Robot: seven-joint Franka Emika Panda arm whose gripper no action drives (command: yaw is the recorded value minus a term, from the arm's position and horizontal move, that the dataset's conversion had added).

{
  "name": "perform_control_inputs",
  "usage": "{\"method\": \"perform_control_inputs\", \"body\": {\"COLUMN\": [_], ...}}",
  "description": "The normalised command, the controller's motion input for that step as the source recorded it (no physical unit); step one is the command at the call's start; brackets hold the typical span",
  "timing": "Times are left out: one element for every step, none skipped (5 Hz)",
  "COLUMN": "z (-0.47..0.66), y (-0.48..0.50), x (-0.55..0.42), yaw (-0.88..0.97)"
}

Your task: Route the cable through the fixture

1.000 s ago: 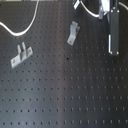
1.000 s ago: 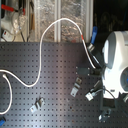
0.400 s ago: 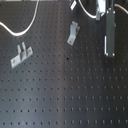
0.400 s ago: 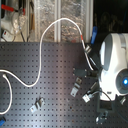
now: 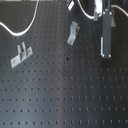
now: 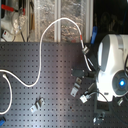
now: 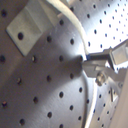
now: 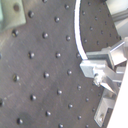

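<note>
Second wrist view: fingers (image 8: 90,66) pinched on cable (image 8: 78,30), white cord cut off at frame edge. Fingertips blurred in first exterior view; bracket (image 5: 73,34) near, on worktop (image 5: 60,95).

Black perforated breadboard table (image 5: 60,95) with a regular hole grid. 2 metal brackets on it in the first exterior view: one (image 5: 21,55) toward its left, one (image 5: 73,33) near centre-top. White cable (image 6: 37,75) loops across the board.

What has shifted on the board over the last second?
The arm slid slightly toward the second exterior view's left, carrying the gripper with it. The cable still loops across the breadboard, and both brackets stayed put.
</note>
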Motion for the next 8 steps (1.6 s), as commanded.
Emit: {"method": "perform_control_inputs", "body": {"z": [0.25, 0.03, 0.03, 0.4, 0.41, 0.47, 0.47, 0.45], "y": [0.017, 0.004, 0.001, 0.019, 0.015, 0.014, 0.014, -0.03], "x": [-0.222, -0.059, 0.0, -0.125, -0.04, 0.007, 0.007, 0.045], "yaw": [0.06, 0.0, 0.0, 0.0, 0.0, 0.0, 0.0, 0.0]}}
